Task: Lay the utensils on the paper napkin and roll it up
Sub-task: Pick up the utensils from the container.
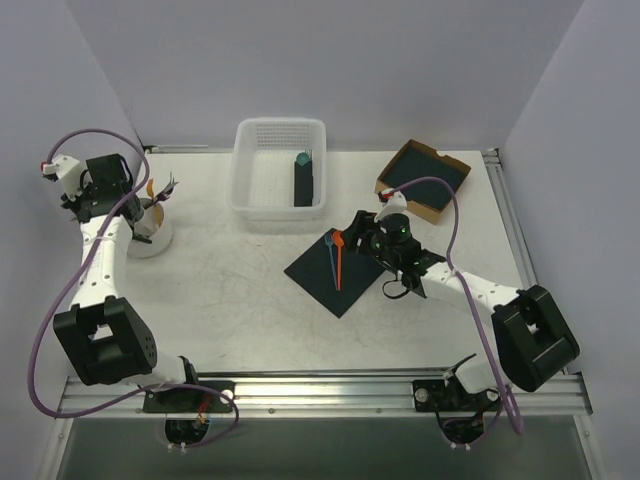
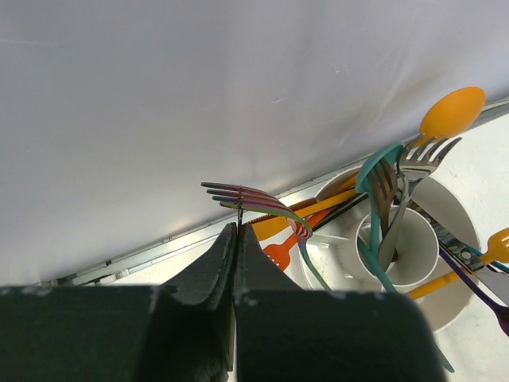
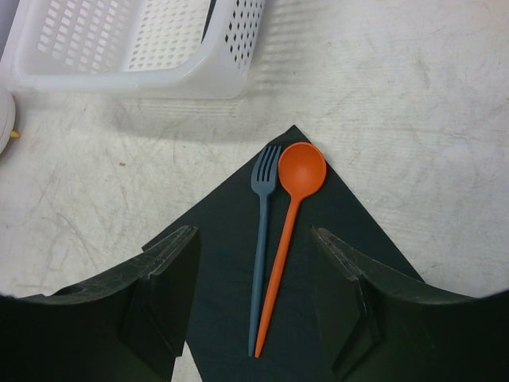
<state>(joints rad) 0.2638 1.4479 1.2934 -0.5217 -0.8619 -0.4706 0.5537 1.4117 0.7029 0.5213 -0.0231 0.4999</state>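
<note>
orange spoon (image 3: pixel 290 227) and blue-grey fork (image 3: pixel 261 239) lie side by side, touching, on the flat paper napkin (image 3: pixel 215 278). right gripper (image 3: pixel 253 239) hangs over them, released, holding nothing. left gripper (image 2: pixel 237 232) is clenched beside the cutlery cup (image 2: pixel 413 243); it seems to pinch something thin.

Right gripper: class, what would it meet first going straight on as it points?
Probably the grey-blue fork and orange spoon lying side by side on the dark napkin, though depth is unclear.
</note>
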